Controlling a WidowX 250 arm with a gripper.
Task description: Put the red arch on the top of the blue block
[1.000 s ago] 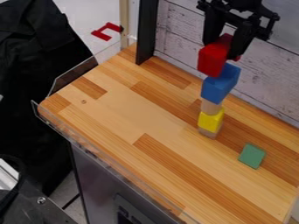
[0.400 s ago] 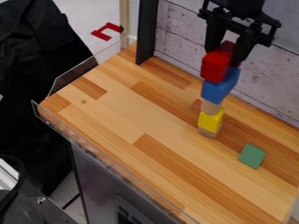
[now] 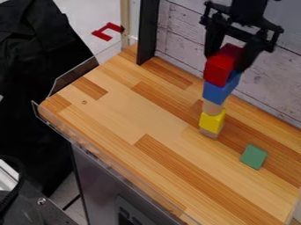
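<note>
Lower and slightly farther right than at first, the red arch (image 3: 218,71) has come down with the gripper (image 3: 225,63), whose fingers now stand a little wider apart. They are parted but not spread far, one on each side of the red arch; whether both touch it, I cannot tell. The red arch is at the top of the stack, directly over the blue block (image 3: 219,92), and its lower edge overlaps the blue block's upper part in this view. It appears to rest there, though the contact is hidden.

Under the blue block comes a pale wooden piece (image 3: 212,107), then a yellow block (image 3: 211,122), then another pale piece (image 3: 208,133) at the foot, standing on the wooden countertop (image 3: 135,114). The column stands upright near the back edge. A green block (image 3: 254,156) lies to the right of the stack's foot in the picture, nearer the camera and apart from it.

Behind the countertop runs a whitish plank wall (image 3: 182,37), with a black post (image 3: 147,33) at its left end. Clear edging (image 3: 76,74) borders the countertop at the left. Past it are black cloth (image 3: 35,88) and, higher up, a red U-shaped piece (image 3: 106,33), well apart from the stack.
</note>
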